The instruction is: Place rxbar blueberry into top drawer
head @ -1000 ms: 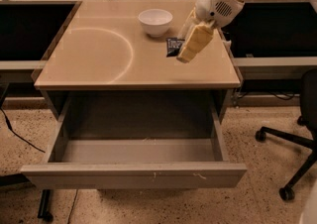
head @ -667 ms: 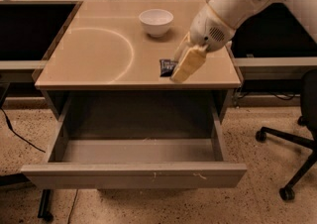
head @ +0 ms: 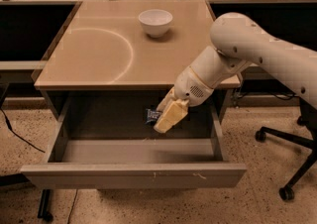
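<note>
My gripper (head: 159,120) hangs over the open top drawer (head: 133,173), just in front of the table's front edge and right of the drawer's middle. Its cream fingers (head: 170,115) are shut on the rxbar blueberry (head: 152,115), a small dark bar with white print that sticks out to the left of the fingers. The bar is held above the drawer's floor, inside the drawer's opening. The drawer is pulled far out and its grey inside shows nothing else in it.
A white bowl (head: 155,22) stands at the back middle of the beige tabletop (head: 99,49). An office chair base (head: 290,153) stands at the right on the floor. Dark shelves flank the table on both sides.
The arm has swung forward and down off the tabletop, carrying the bar from above the table's right side to over the open drawer.
</note>
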Available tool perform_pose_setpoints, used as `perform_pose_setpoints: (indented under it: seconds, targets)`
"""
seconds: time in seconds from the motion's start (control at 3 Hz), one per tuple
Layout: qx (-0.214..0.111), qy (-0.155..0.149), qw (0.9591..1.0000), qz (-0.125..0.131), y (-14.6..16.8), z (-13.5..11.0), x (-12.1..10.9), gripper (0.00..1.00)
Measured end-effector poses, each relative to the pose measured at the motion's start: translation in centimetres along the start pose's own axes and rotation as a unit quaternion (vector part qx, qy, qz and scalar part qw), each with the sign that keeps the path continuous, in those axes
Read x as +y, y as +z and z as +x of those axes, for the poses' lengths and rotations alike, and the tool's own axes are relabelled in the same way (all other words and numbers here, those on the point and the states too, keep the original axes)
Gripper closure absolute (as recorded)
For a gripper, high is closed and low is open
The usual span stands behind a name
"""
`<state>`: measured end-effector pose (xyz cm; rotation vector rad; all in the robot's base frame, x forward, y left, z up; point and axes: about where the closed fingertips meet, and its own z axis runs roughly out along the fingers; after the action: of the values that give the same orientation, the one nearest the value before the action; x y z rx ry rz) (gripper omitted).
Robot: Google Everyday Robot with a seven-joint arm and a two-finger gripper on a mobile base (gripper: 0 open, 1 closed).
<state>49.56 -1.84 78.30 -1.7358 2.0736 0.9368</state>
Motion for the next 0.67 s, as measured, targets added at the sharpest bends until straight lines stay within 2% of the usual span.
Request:
perform_pose_setpoints:
  seconds: [0.33,0.67]
  targets:
    - [0.001,0.026,0.9987,0.044,2.8,2.3,1.1,1.00]
    - [0.012,0.042,0.9941,0.099,5.4,3.9,0.9,1.00]
